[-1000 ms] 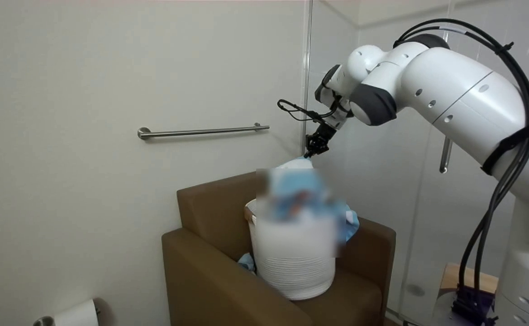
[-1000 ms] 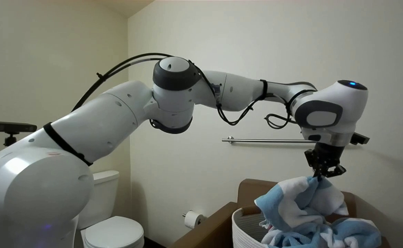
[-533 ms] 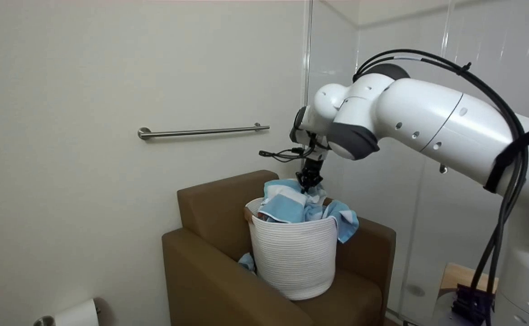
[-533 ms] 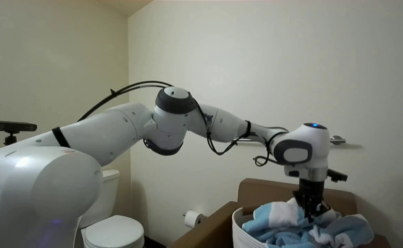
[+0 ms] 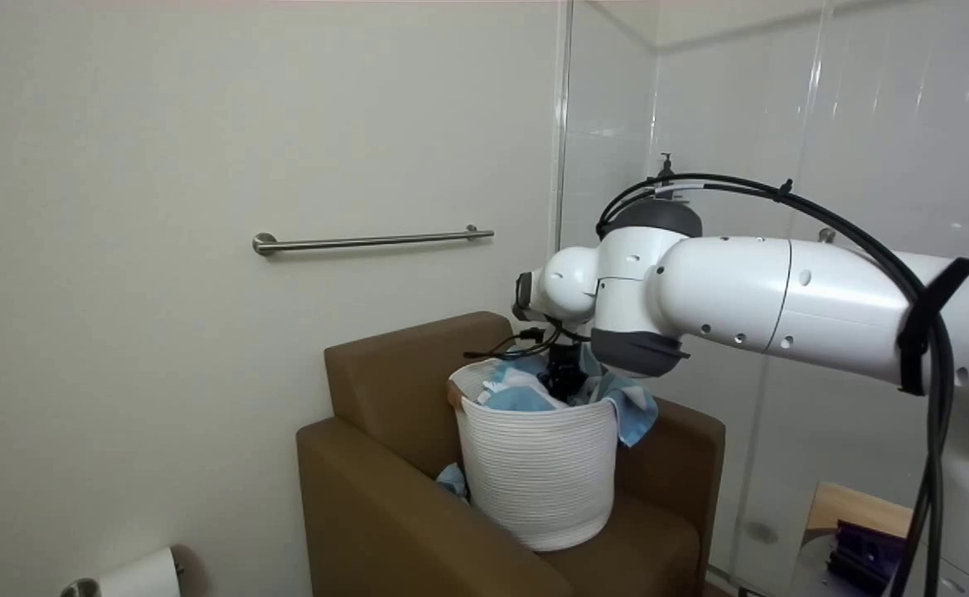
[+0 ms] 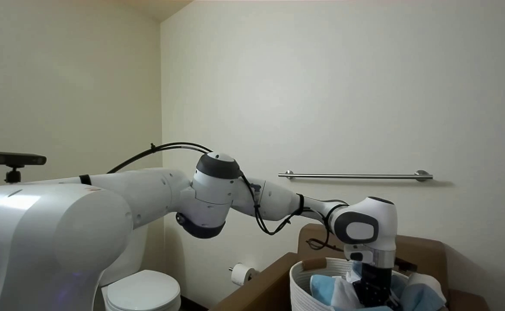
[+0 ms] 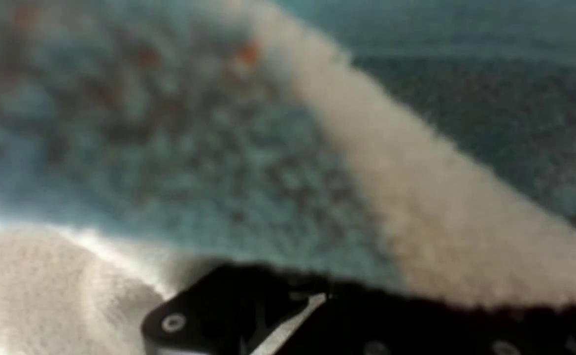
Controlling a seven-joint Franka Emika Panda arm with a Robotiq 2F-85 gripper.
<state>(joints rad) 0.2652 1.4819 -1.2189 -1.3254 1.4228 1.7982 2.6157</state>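
Note:
Soft blue-and-white towel cloth (image 5: 521,400) fills the mouth of a white woven basket (image 5: 538,477), and a fold of it hangs over the rim. My gripper (image 5: 564,383) points down inside the basket mouth, sunk among the folds; in an exterior view the black gripper (image 6: 371,293) stands between bunches of towel (image 6: 322,288). It is shut on the towel, though cloth hides the fingertips. In the wrist view, close and blurred towel (image 7: 248,187) covers most of the picture, with dark gripper parts along the bottom edge.
The basket stands on a brown armchair (image 5: 401,381), with a bit of blue cloth (image 5: 451,479) beside it on the seat. A metal bar (image 6: 356,176) is fixed to the wall behind. A toilet-paper roll (image 6: 241,274) and a toilet (image 6: 143,289) are off to one side.
The arm has come down, taking the gripper and the pinched towel from above the basket into its mouth. The raised bunch of cloth has sunk and folded. My gripper has stayed shut.

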